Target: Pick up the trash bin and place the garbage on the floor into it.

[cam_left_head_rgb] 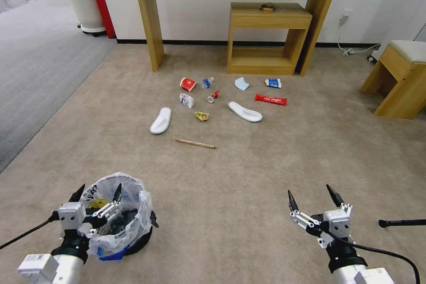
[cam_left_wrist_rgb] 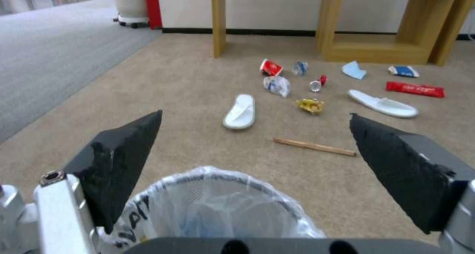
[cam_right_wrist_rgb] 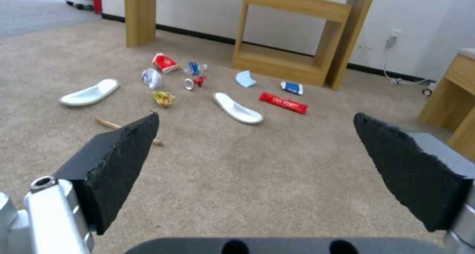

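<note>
Left gripper (cam_left_head_rgb: pixel 97 194) spread wide over trash bin (cam_left_head_rgb: pixel 122 217), near-left on beige carpet (cam_left_head_rgb: pixel 230 195); not yet clamped.
Right gripper (cam_left_head_rgb: pixel 312 199) likewise spread, holding nothing, near-right. Garbage (cam_left_head_rgb: pixel 202 116) well ahead by wooden shelf (cam_left_head_rgb: pixel 266 40); stick (cam_left_head_rgb: pixel 195 143) lying crosswise, nearest. Black print on bin liner unreadable.
</note>
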